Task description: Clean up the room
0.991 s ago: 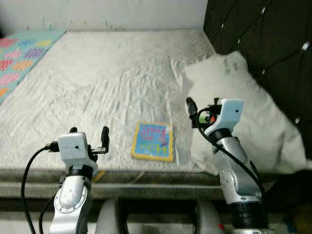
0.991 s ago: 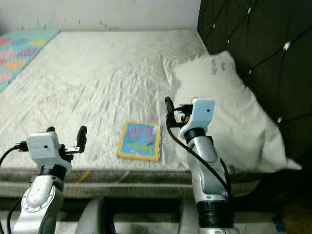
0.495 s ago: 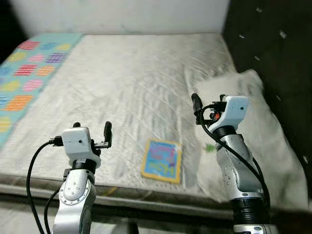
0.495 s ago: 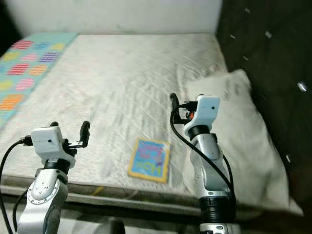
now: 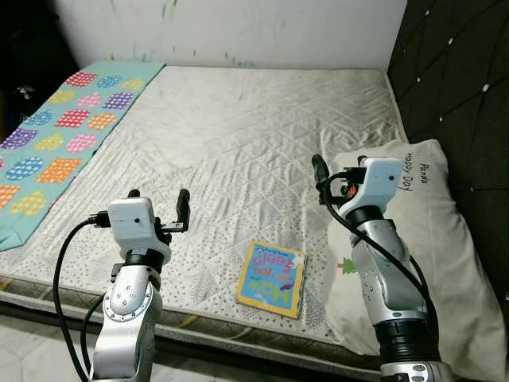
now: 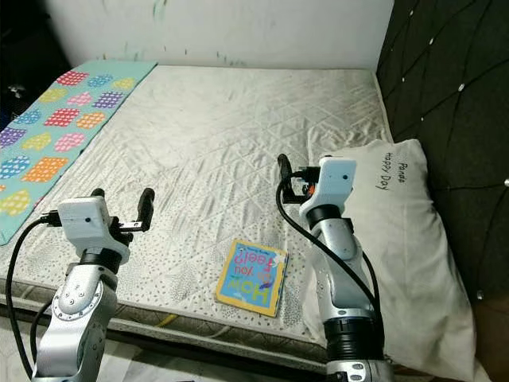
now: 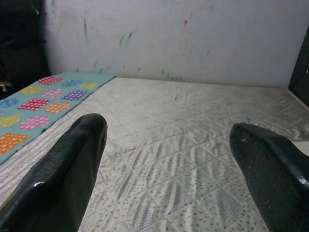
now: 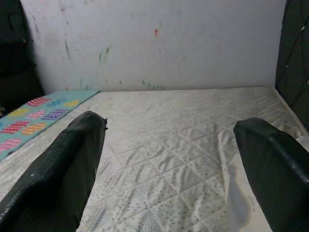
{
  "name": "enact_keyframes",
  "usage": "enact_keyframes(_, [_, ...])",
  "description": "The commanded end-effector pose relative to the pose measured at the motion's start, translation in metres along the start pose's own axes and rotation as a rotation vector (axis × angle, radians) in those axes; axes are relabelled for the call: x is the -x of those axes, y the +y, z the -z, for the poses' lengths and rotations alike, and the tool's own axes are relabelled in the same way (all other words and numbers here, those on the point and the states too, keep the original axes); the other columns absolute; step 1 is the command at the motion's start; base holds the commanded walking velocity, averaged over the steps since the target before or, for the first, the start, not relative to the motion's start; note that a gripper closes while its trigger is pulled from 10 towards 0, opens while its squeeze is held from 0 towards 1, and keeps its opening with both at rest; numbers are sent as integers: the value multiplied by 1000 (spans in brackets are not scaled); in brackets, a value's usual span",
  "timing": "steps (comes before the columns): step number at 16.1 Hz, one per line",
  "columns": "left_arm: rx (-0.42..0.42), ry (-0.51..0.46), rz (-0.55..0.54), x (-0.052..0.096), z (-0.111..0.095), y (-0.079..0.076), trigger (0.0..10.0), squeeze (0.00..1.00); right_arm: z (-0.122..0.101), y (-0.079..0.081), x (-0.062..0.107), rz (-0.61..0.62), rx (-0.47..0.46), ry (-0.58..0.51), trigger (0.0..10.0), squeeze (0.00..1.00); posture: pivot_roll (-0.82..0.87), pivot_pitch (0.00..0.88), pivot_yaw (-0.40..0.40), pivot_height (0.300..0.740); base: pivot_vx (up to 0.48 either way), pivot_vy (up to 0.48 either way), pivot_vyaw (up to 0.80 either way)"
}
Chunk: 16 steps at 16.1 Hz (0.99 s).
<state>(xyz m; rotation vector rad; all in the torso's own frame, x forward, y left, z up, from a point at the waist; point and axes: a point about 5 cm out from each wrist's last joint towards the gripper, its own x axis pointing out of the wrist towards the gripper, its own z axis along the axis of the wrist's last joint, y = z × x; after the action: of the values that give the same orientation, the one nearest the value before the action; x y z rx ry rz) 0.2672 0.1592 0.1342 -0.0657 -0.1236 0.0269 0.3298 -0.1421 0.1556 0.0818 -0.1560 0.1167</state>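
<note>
left claw (image 5: 157, 205): fingers standing wide apart, holding nothing, hovering above the front part of the mattress (image 5: 238, 135) | right claw (image 5: 338, 169): fingers also spread wide, holding nothing, hanging over the edge of the white pillow (image 5: 429, 239) | book (image 5: 272, 278): lying flat near the mattress front edge, between both arms, just beside the pillow | patterned blanket (image 5: 56, 127): lying along the far left side

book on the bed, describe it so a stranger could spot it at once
On the bare quilted mattress, look near the front edge, just left of the white pillow. The book lies flat there: small, square, blue cover with a yellow border, the only colourful thing on that side.
</note>
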Motion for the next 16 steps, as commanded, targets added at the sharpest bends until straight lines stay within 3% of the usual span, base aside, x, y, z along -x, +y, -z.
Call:
enact_keyframes(1, [-5,-9,10,-2,-2,0,10000,0,4,2,-1,-3,13,22,10000,0,-151,0,94,740,0,0,0])
enact_keyframes(5, [12,-3,12,1,1,-6,10000,0,21,-4,6,28,18,100,10000,0,-153,0,79,740,0,-63,0])
enact_keyframes(10, [90,14,-2,-1,4,-6,10000,0,19,-2,4,10,83,90,10000,0,-151,0,70,740,0,0,0])
enact_keyframes(11, [90,10,1,-2,4,-6,10000,0,18,0,3,4,109,72,10000,0,-152,0,67,740,0,341,0])
enact_keyframes(16, [96,15,3,-3,6,-7,10000,0,20,3,2,-5,66,81,10000,0,-152,0,66,740,0,480,0])
